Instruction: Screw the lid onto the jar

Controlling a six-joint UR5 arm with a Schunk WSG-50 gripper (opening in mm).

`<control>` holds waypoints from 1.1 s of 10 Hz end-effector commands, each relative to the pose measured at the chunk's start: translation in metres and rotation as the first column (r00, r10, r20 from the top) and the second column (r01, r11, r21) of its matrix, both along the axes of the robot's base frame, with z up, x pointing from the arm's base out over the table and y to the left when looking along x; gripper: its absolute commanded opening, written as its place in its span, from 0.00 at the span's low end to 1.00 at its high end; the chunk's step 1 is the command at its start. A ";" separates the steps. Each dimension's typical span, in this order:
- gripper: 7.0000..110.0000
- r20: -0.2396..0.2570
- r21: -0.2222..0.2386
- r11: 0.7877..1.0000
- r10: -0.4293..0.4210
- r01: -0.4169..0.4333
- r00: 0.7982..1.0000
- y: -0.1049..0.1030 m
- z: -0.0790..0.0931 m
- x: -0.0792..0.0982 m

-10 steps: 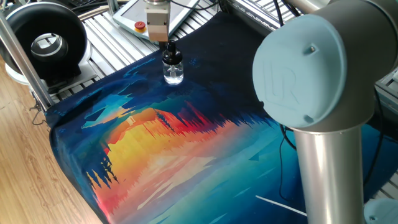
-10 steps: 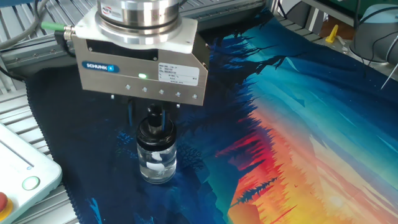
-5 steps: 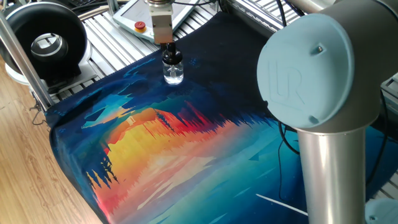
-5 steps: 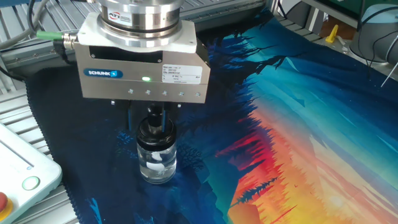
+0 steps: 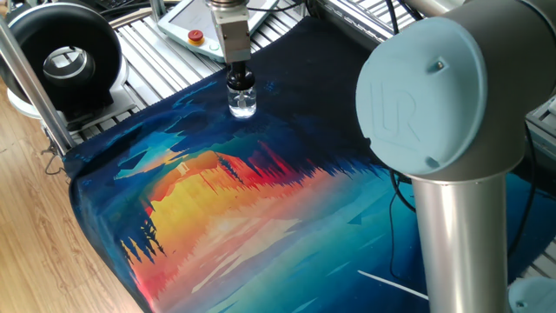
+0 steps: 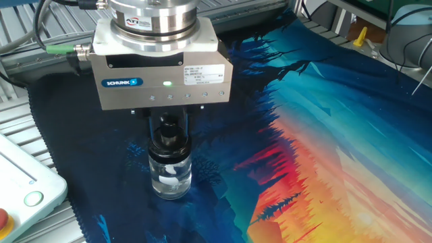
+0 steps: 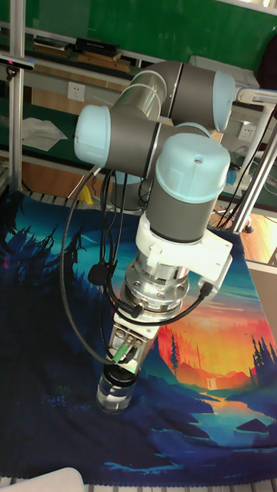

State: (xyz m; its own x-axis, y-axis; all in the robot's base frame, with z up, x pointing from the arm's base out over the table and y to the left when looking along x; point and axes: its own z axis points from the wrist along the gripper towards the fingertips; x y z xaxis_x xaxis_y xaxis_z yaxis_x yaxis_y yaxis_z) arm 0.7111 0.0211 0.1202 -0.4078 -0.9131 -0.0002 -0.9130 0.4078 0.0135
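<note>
- The other fixed view shows the jar (image 6: pixel 169 175) standing upright on the dark blue corner of a printed mat (image 6: pixel 324 135) that covers the tabletop (image 6: pixel 20 121).
- The lid (image 6: pixel 168 137) sits on the jar's neck, black and about as wide as the glass body below it.
- The hand (image 6: pixel 168 128) hangs straight down over the jar, its fingers pinching the lid from both sides, though the silver housing hides most of them.
- That housing bears a blue label and a small green light on its front face.
- A green-tipped cable (image 6: pixel 64 48) plugs into the housing's left side.
- In one fixed view the jar (image 5: pixel 242 100) stands near the far edge of the mat (image 5: pixel 261 200), with the hand (image 5: pixel 239 69) right above it.
- Just beyond the mat lies a white pendant with a red button (image 5: pixel 196 36) on the slatted tabletop (image 5: pixel 156 61).
- A large black ring-shaped device (image 5: pixel 61 56) rests well to the left of the jar.
- In the tall fixed view the arm's grey and pale blue joints (image 7: pixel 192 177) rise over the jar (image 7: pixel 117 388), which stands on the mat's dark area.
</note>
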 end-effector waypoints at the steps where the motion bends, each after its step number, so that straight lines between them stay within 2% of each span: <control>1: 0.36 -0.002 0.027 0.999 0.045 -0.045 0.999 -0.004 0.001 0.002; 4: 0.36 0.009 0.079 0.991 0.110 -0.111 0.994 0.006 -0.001 0.000; 6: 0.36 0.009 0.088 0.989 0.120 -0.120 0.993 0.004 -0.005 -0.005; 11: 0.36 0.008 0.043 0.993 0.109 -0.109 0.994 -0.010 -0.005 -0.005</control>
